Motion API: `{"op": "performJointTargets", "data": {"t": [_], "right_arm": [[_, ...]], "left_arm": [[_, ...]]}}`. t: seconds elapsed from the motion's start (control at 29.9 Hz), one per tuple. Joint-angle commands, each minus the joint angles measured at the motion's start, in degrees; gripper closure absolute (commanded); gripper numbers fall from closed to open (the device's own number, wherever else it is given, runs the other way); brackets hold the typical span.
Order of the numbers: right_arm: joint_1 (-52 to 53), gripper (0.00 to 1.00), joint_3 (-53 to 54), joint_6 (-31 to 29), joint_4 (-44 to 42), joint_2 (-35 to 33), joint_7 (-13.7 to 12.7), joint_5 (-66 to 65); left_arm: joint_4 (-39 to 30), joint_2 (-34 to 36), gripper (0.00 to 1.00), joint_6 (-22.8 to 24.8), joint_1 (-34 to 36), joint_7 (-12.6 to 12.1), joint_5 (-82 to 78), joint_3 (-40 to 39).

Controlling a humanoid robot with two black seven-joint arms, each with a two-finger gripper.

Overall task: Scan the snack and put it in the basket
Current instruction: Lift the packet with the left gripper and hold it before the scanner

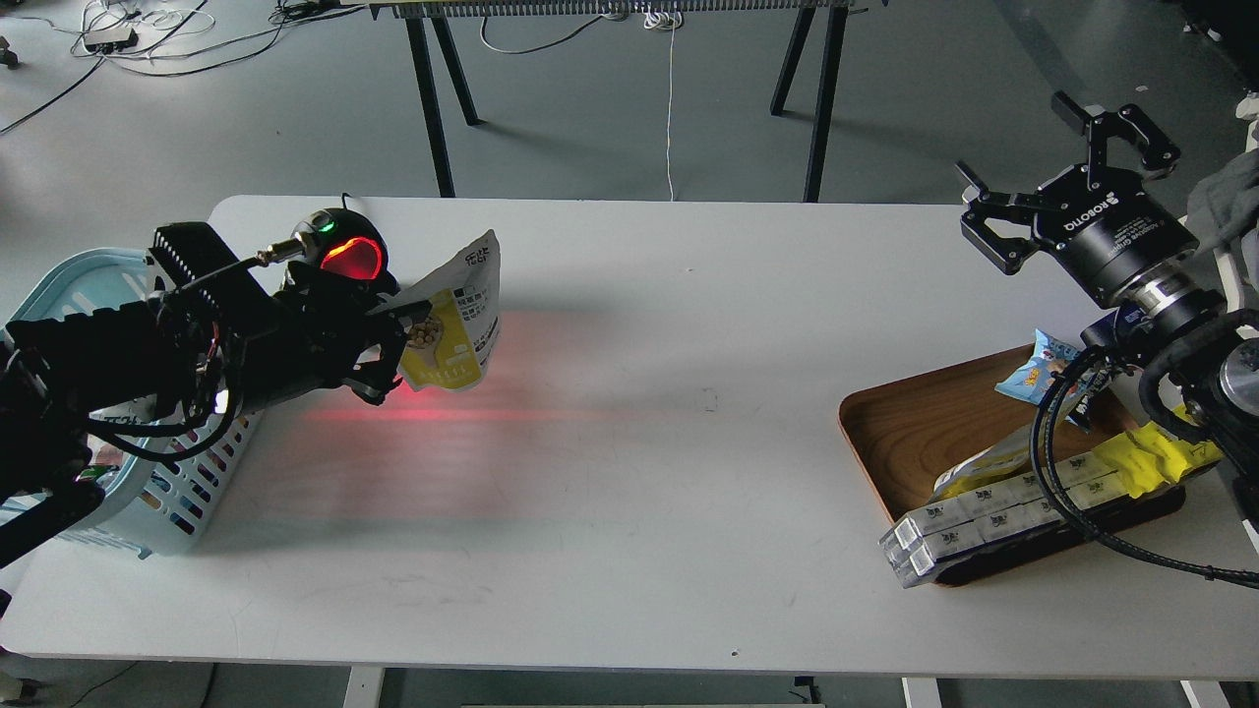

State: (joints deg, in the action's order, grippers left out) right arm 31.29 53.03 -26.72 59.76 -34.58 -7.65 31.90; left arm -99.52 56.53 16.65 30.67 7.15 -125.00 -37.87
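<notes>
One snack [454,320] pinched in the left claw [398,339], above the table [629,442].

The worktop [629,472] is smooth, matt white, faintly catching a red glow. The snack [454,324] looks like glossy, crinkled film, and the basket [69,285] is slotted light blue plastic. The tray [925,423] is brown wood with a satin sheen, while the right hand [1057,172] is matt black metal.

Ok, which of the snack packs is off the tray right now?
The yellow-and-white pouch, held by the left gripper beside the scanner. The blue packet and the others lie on the tray.
</notes>
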Motion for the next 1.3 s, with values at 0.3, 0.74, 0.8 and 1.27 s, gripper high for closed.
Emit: {"op": "performJointTargets", "data": {"t": [0.3, 0.74, 0.8, 1.27], "right_arm": [[0.00, 0.04, 0.15, 0.00, -0.09, 0.30, 0.00, -1.14], [0.00, 0.04, 0.06, 0.00, -0.09, 0.30, 0.00, -1.14], [0.00, 0.04, -0.03, 0.00, 0.00, 0.30, 0.00, -1.14], [0.09, 0.04, -0.03, 0.00, 0.09, -0.05, 0.00, -1.14]], "left_arm": [[1.70, -1.78, 1.00, 2.68, 0.70, -0.29, 0.00, -1.33], [1.61, -5.73, 1.00, 1.28, 0.79, -0.56, 0.00, -2.21], [1.61, -6.00, 1.00, 0.14, 0.88, -0.91, 0.00, -2.30], [1.43, -5.56, 1.00, -12.42, -2.80, -0.73, 0.00, -2.91]]}}
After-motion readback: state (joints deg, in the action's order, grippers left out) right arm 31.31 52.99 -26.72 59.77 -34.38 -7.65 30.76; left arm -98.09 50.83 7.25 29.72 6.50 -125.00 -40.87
